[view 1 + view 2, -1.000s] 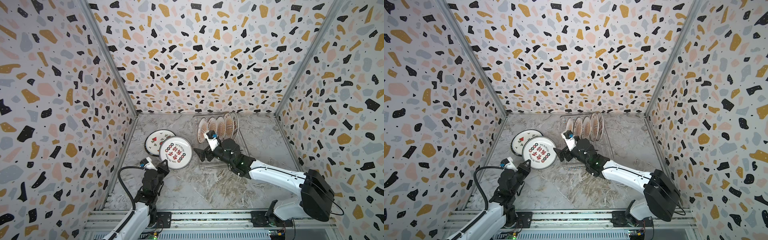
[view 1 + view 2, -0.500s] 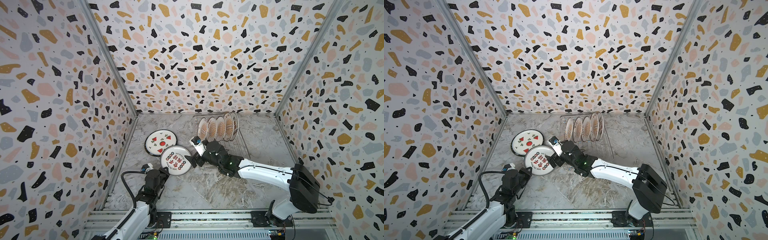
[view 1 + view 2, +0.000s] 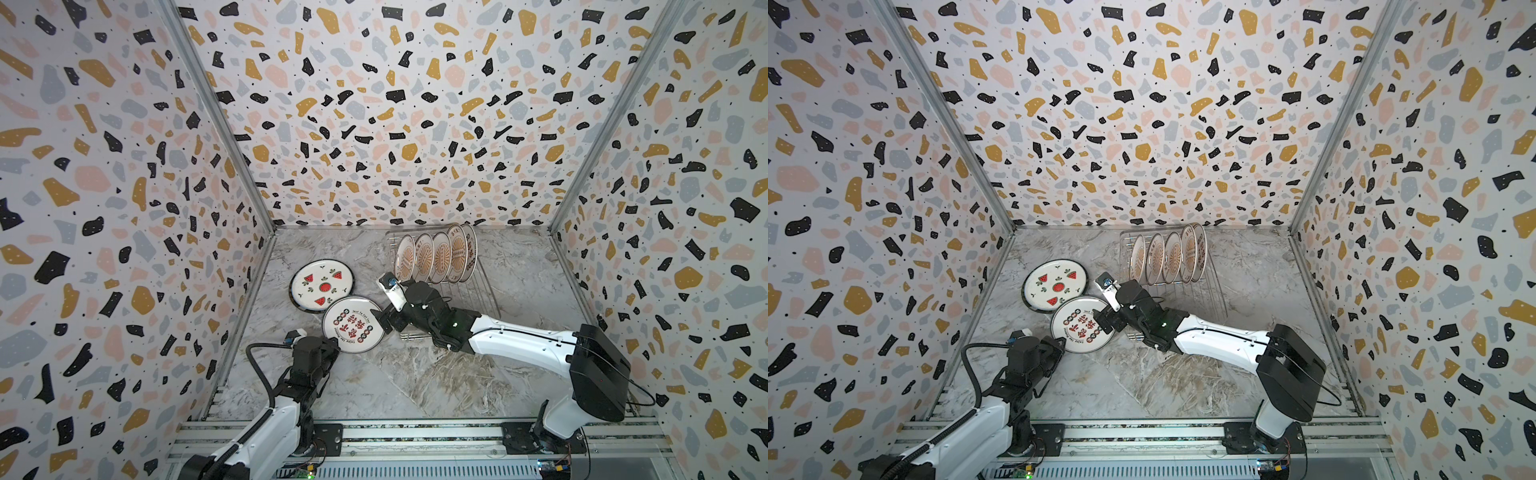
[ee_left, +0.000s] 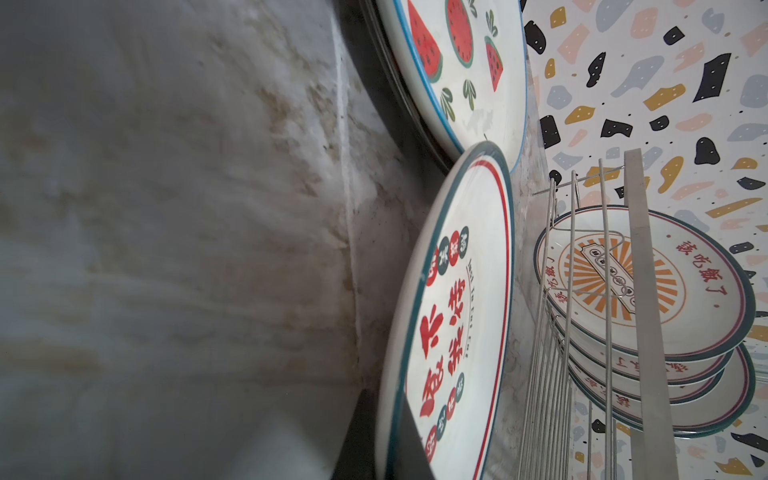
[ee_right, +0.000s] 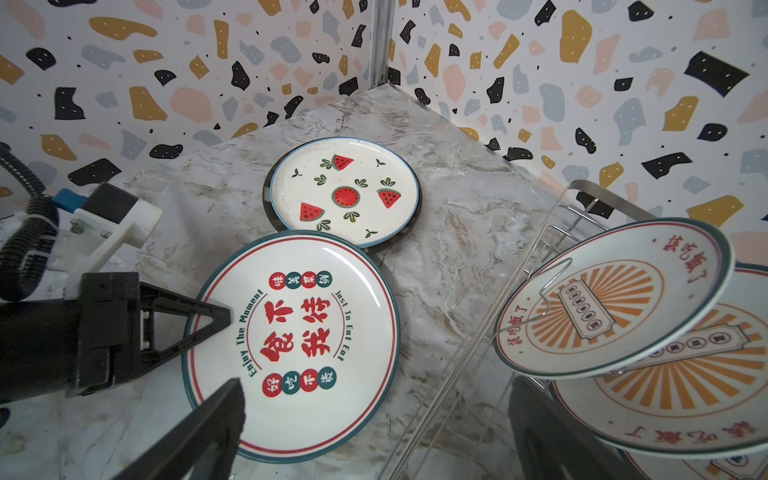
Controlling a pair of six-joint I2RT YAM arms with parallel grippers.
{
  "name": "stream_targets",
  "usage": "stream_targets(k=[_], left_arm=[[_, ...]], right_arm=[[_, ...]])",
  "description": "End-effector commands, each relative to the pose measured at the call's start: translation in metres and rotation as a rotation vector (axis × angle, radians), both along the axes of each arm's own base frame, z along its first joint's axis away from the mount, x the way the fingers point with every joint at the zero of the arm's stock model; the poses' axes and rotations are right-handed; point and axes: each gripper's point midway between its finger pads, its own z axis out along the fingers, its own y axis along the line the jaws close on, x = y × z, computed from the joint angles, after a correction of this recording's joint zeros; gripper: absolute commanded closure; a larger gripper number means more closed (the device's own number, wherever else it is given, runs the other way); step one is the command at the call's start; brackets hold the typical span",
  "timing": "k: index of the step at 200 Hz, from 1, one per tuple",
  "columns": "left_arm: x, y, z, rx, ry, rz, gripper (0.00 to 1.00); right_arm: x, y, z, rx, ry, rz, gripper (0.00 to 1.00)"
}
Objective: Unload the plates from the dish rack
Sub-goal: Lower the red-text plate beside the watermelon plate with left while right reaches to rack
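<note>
Right gripper (image 5: 376,390) gapes wide, empty, by the red-lettered plate (image 5: 299,332). Left gripper (image 5: 222,318), closed, seemingly touches that plate's rim.

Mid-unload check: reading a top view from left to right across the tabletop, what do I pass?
watermelon plate → red-lettered plate → right gripper, jaws open → sunburst plates standing in the dish rack. The left gripper is left out: it overlaps both flat plates.

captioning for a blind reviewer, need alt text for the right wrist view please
The left pincer is shut on the rim of a white plate with red characters, which overlaps a watermelon plate on the marble table. Nearby, orange sunburst plates stand in the wire dish rack.
</note>
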Motion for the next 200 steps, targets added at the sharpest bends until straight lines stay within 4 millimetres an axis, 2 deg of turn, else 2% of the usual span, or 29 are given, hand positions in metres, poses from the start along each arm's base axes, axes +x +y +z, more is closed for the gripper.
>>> stream_targets(k=[1,33,50,97,141,151,200], left_arm=[[0.011,-0.005,0.015,-0.020,-0.047,-0.011,1.00],[0.009,-0.004,0.009,-0.021,-0.026,-0.004,0.98],[0.008,0.001,0.007,-0.005,-0.017,0.020,0.89],[0.008,0.000,0.009,-0.016,-0.033,0.020,0.70],[0.008,0.000,0.010,-0.019,-0.041,0.023,0.63],[0.007,0.001,0.010,-0.017,-0.042,0.026,0.55],[0.006,0.009,0.013,0.004,-0.050,0.062,0.53]], right_arm=[[-0.005,0.005,0.011,-0.025,-0.038,-0.003,0.00],[-0.001,0.001,0.010,-0.042,-0.053,-0.041,0.00],[-0.001,0.001,0.009,-0.048,-0.052,-0.044,0.00],[-0.002,0.000,0.011,-0.045,-0.059,-0.046,0.00],[-0.002,-0.002,0.009,-0.051,-0.063,-0.057,0.00],[-0.001,-0.003,0.010,-0.051,-0.065,-0.061,0.00],[-0.003,-0.007,0.017,-0.029,-0.075,-0.063,0.00]])
